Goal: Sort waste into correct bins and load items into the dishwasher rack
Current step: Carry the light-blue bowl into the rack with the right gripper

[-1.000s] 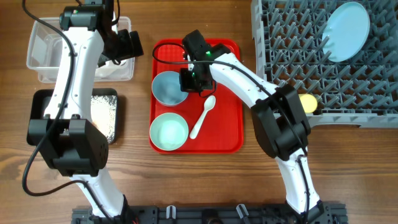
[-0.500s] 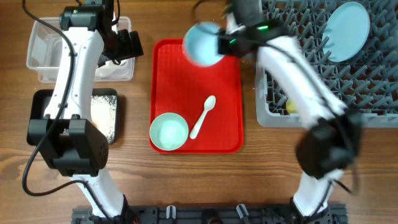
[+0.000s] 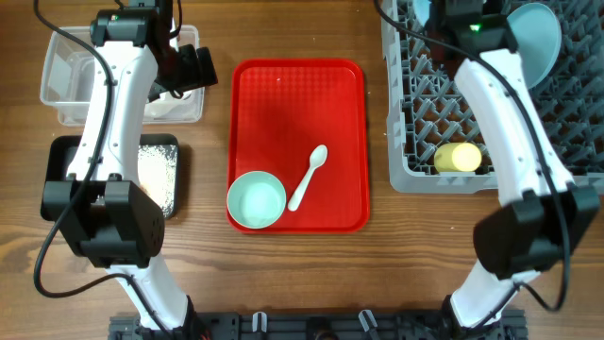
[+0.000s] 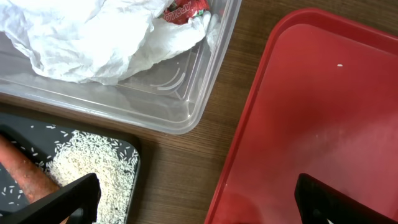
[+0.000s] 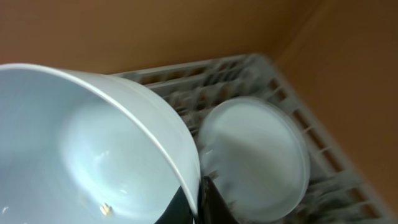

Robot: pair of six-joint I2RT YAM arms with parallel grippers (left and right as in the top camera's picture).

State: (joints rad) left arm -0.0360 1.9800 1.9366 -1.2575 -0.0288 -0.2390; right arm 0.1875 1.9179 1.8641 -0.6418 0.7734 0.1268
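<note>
Right hand [image 5: 198,200]: closed narrow on the rim of the light-blue bowl [image 5: 93,149], with one finger inside the wall and one outside, as the right wrist view shows.
Bowl, place: held in the air over the far end of the dishwasher rack [image 3: 425,104] and tilted. The light-blue plate [image 5: 255,158] stands among the pegs just beyond it.
Bowl, handling: judged light, stiff and smooth, so probably slippery at a thin rim pinch. It may swing about the fingers unless it is lowered gently between the pegs. A small speck is seen inside the hollow.
Bowl, hold: the rim is the only edge thin enough to be pinched, and a deeper bite down the wall would be steadier.
Left hand [image 4: 199,205]: spread wide and holding nothing, hanging over the worktop [image 3: 396,264] between the clear tub [image 4: 186,106] and the red serving tray [image 4: 323,124].
Not yet loaded: the pale-green bowl [image 3: 257,200] and the white plastic spoon [image 3: 309,177], both lying on the red serving tray.
Spoon, handling: thin, light and lying flat — best taken across the middle of its handle, where it is likely to skid if nudged.
In the rack: the plate, and the yellow cup [image 3: 458,157] lying on its side near the front edge.
Bins: the paper napkin [image 4: 81,37] and the red-and-white wrapper [image 4: 186,9] lie in the clear tub. The rice [image 4: 93,168] and the carrot piece [image 4: 22,168] lie in the black tray [image 4: 37,130].
</note>
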